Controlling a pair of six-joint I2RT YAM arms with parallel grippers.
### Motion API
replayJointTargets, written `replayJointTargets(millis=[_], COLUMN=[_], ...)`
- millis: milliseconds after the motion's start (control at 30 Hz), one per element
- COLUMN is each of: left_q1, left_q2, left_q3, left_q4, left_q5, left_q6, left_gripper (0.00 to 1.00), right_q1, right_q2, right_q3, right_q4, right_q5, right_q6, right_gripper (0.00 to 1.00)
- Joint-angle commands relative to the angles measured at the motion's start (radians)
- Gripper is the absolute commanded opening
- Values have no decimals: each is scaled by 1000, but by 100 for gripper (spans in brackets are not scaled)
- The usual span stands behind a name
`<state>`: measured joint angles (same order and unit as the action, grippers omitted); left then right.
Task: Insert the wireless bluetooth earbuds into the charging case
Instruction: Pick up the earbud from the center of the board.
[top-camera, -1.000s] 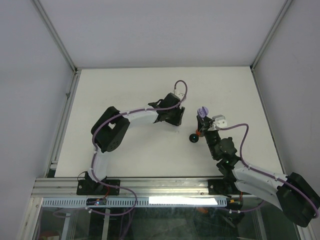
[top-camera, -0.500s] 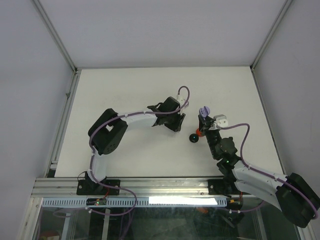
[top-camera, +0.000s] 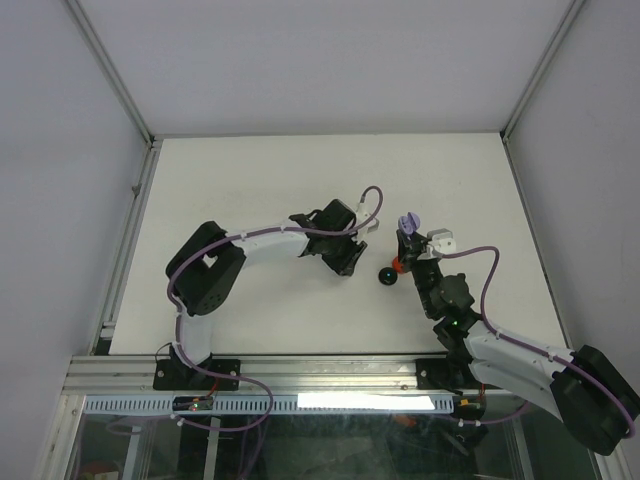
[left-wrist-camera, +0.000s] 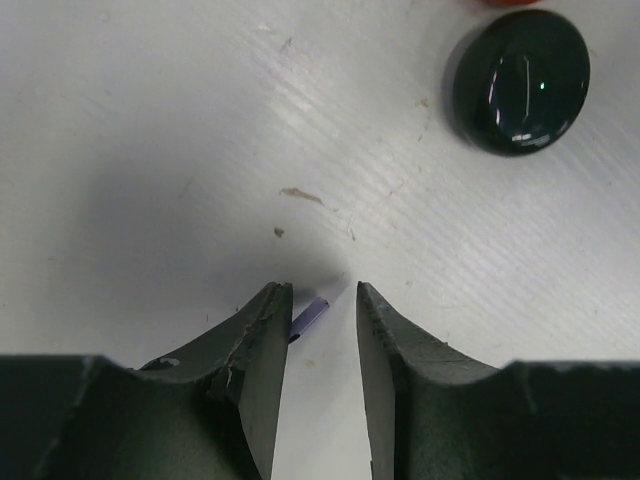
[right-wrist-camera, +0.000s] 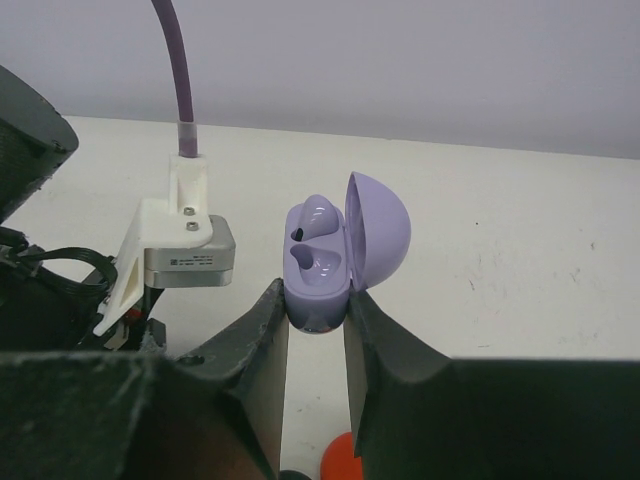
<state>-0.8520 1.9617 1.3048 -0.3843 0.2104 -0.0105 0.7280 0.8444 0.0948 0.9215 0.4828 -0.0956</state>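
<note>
My right gripper (right-wrist-camera: 315, 295) is shut on the pale purple charging case (right-wrist-camera: 320, 280), holding it upright with its lid open. In the top view the case (top-camera: 405, 222) stands up from that gripper (top-camera: 408, 240). A glossy purple bud with a dark spot fills the far socket. The near socket looks hollow. My left gripper (left-wrist-camera: 322, 288) hangs low over the table, jaws a narrow gap apart with bare table between them. A thin pale purple earbud stem (left-wrist-camera: 310, 318) pokes out from behind the left finger (left-wrist-camera: 265, 340). The rest of that bud is hidden. In the top view the left gripper (top-camera: 347, 264) is just left of the case.
A shiny black round disc (left-wrist-camera: 520, 80) lies on the table ahead and right of the left fingers, with a red disc (top-camera: 397, 265) touching it near the right gripper. The left wrist's camera block (right-wrist-camera: 185, 245) sits close to the left of the case. Frame walls border the table.
The left arm has swung nearer, and its jaws have narrowed. The right arm and case have not moved.
</note>
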Motion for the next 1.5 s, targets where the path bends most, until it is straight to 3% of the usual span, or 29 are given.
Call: replayJointTargets(millis=[0, 200, 567, 700, 1133, 1467], left_q1=[-9, -16, -34, -40, -83, -115], left_q2=[-99, -153, -230, -210, -36, 12], left_q3=[-17, -24, -60, -44, 68, 113], left_q4=[-52, -48, -21, -47, -121, -195], left_q5=[52, 40, -308, -358, -436, -494], left_q6=[94, 79, -297, -388, -444, -442], left_gripper=[35, 40, 45, 45, 40, 35], right_q1=[-5, -5, -6, -7, -8, -9], right_q2=[-14, -9, -7, -5, -7, -3], right_q3=[13, 16, 22, 22, 24, 26], right_q4=[36, 32, 23, 21, 11, 10], right_q5=[3, -4, -21, -21, -21, -26], right_q6=[13, 17, 13, 14, 17, 23], right_gripper=[0, 0, 0, 0, 0, 0])
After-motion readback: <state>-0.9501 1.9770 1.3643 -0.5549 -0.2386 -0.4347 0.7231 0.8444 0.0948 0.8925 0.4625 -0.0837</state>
